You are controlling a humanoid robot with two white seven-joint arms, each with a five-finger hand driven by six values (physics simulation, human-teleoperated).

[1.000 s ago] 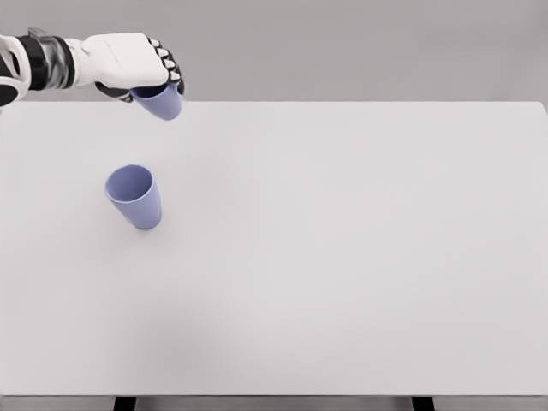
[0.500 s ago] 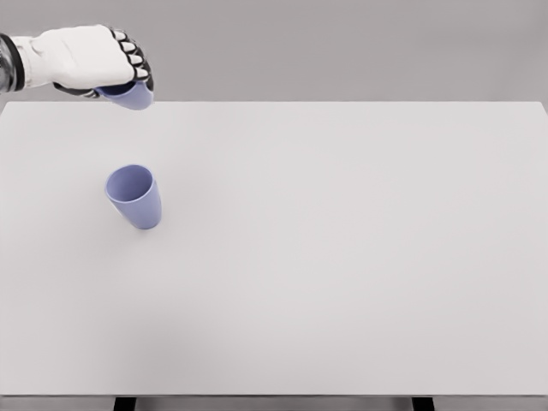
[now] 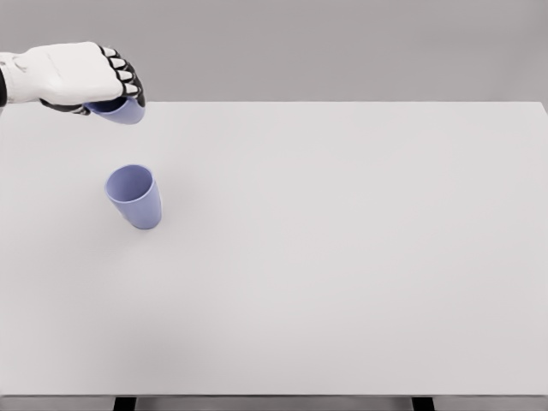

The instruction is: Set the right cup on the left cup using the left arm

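Since the earlier frame, the left hand has been shifted left and slightly lowered; the carried cup is gripped by curled fingers, far-left; the standing cup waits nearer on the surface; stacking is judged outstanding.

Over the last second the left robot hand, closed around the held cup, has been carried leftward from a spot up and to the right of the standing cup to one above it and slightly to its left. In the last half second it has also been lowered a little toward that cup. Less of the held cup is now seen below the fingers than a second ago.
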